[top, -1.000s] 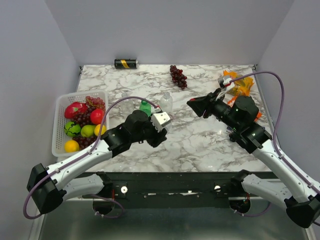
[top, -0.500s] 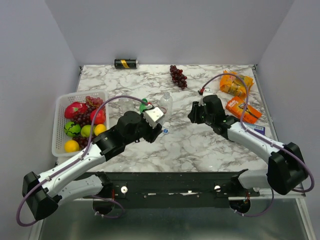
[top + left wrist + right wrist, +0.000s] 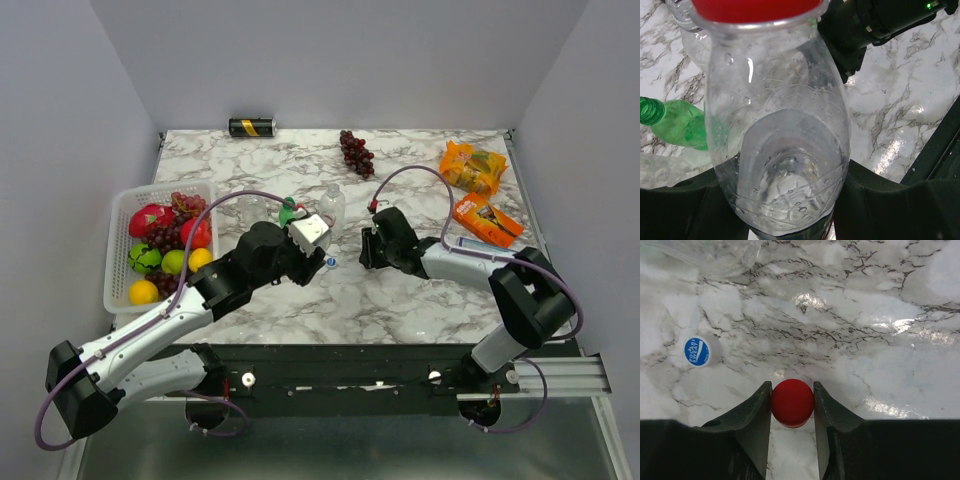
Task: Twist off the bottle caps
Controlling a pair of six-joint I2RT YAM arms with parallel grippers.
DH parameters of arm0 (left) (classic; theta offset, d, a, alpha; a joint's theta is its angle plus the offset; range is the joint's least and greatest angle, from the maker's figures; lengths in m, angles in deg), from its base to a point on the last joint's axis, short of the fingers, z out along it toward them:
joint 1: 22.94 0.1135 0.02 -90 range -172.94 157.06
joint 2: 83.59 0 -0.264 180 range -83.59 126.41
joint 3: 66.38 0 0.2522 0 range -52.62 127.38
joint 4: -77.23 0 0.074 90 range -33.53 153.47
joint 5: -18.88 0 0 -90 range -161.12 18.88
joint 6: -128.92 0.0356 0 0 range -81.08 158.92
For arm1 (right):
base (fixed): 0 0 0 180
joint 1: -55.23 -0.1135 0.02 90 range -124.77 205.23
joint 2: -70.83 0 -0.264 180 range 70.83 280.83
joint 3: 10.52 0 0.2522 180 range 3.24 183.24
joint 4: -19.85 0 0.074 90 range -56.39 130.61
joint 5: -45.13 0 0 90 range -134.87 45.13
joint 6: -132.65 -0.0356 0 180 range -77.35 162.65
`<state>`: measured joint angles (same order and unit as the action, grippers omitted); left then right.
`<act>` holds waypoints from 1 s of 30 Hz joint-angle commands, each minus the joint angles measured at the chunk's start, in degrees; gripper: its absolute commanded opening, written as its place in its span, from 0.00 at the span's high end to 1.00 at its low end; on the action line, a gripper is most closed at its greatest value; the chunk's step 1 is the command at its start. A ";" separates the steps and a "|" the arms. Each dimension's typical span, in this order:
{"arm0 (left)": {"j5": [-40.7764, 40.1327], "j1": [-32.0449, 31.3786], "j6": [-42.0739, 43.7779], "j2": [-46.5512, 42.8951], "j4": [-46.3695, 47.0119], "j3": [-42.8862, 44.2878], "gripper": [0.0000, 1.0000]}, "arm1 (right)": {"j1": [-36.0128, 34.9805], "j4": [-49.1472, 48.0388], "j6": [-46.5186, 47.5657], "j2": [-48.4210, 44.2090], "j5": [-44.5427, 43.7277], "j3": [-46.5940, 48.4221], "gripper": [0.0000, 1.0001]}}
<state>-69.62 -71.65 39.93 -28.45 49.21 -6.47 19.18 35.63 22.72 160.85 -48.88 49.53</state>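
My left gripper (image 3: 316,256) is shut on the base of a clear bottle with a red cap (image 3: 775,115), which fills the left wrist view between the jaws (image 3: 785,205). A translucent green bottle (image 3: 289,212) lies just behind it, also in the left wrist view (image 3: 675,127). A clear bottle (image 3: 332,204) stands next to it. My right gripper (image 3: 368,248) is shut on a red cap (image 3: 792,402), low over the marble table (image 3: 880,315). A white-and-blue cap (image 3: 700,351) lies loose on the marble, also in the top view (image 3: 330,262).
A white basket (image 3: 118,225) of fruit stands at the left edge. A black-and-gold can (image 3: 251,127) lies at the back, dark grapes (image 3: 356,152) beside it. Orange snack packs (image 3: 472,168) lie at the back right.
My right gripper has swung left and down from high above to the marble near the bottles. My left gripper shifted slightly toward the back with its bottle.
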 commanded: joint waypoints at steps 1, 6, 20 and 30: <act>0.52 0.19 -0.22 0.32 1.52 -0.10 0.66 | -0.25 -1.23 -1.17 3.23 -1.61 0.74 0.62; 0.70 0.19 -0.23 0.15 1.52 -0.10 0.66 | -0.42 -0.97 -1.08 4.11 -5.04 0.56 0.60; 1.49 0.11 -0.23 -0.03 1.52 0.08 0.66 | -0.95 1.85 -2.22 4.29 -7.07 2.50 0.31; 9.56 0.02 1.18 -0.73 3.10 -0.71 0.66 | -0.95 6.23 -2.05 -7.47 -5.22 0.65 0.32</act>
<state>-66.91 -71.65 40.02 -28.06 49.28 -6.49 18.52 38.41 21.06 161.81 -54.74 50.90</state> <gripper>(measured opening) 0.609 0.691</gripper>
